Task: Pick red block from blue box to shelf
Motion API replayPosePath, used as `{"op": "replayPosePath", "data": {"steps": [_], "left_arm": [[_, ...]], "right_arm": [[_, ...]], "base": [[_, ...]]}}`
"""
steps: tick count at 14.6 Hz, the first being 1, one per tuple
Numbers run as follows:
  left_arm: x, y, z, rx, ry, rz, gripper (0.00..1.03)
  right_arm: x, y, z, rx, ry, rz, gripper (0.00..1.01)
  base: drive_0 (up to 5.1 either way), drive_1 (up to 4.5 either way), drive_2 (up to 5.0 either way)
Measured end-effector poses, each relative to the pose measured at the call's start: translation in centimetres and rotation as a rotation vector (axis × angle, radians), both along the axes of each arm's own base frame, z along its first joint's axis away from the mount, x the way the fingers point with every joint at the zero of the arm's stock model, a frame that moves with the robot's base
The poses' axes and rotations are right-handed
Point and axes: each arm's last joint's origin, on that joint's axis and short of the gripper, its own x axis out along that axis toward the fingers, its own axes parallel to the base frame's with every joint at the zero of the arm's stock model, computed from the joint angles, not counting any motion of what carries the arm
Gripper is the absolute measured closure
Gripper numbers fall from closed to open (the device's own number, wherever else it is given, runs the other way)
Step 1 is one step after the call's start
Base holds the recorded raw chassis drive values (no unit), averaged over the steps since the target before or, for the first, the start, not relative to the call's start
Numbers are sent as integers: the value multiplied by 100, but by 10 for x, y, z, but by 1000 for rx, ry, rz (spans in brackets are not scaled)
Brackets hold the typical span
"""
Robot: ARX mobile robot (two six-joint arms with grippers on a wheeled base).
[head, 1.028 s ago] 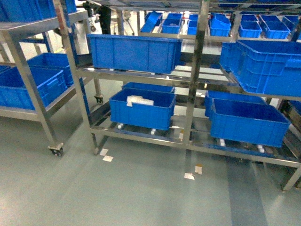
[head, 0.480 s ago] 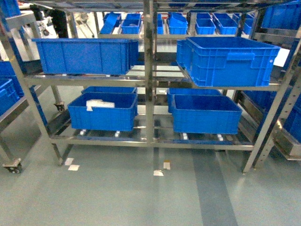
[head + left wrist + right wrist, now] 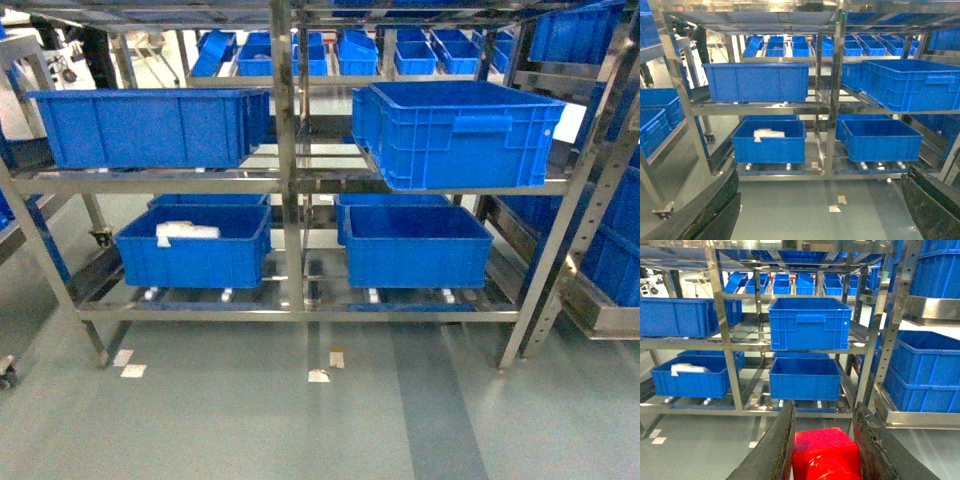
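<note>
So you've got the red block pinched in the right claw, fingers pressed against both its sides, and that's only visible in the right wrist view. The head view shows neither arm. The left claw is spread wide with nothing between its dark fingers. The pale blue box isn't in any view, so the pick looks done and what's left is the drop-off.

The shelf is dead ahead of you across open floor: shiny steel uprights with bright blue ribbed crates on the tiers. From the middle upright, one long crate sits to its left on the middle tier, and a handled crate to its right pokes forward past the rail. Below on the left, a crate has some white stuff lying in it.

What could bite you:
- Most rail space is taken by crates. The bare bit is the slatted rails near the middle upright, and a small block could slip straight through a gap.
- That overhanging handled crate is right where the right arm would reach, so a sloppy approach could clip it.
- Only the top and part of the block show between the fingers, so I can't tell how deep the grip is. A bump while rolling up might twist it loose.

Labels: none I can read. There are pale tape scraps on the floor in front of the middle upright, no writing legible.
</note>
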Motion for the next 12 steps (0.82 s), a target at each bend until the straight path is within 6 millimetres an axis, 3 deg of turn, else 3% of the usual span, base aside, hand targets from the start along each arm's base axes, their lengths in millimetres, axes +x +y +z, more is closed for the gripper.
{"op": "replayPosePath", "data": {"steps": [1, 12], "left_arm": [[0, 0, 0, 0, 4, 2, 5], [0, 0, 0, 0, 3, 0, 5]], "right_arm": [[0, 0, 0, 0, -2, 0, 73], [0, 0, 0, 0, 3, 0, 73]], "base": [[0, 0, 0], [11, 415, -394]]}}
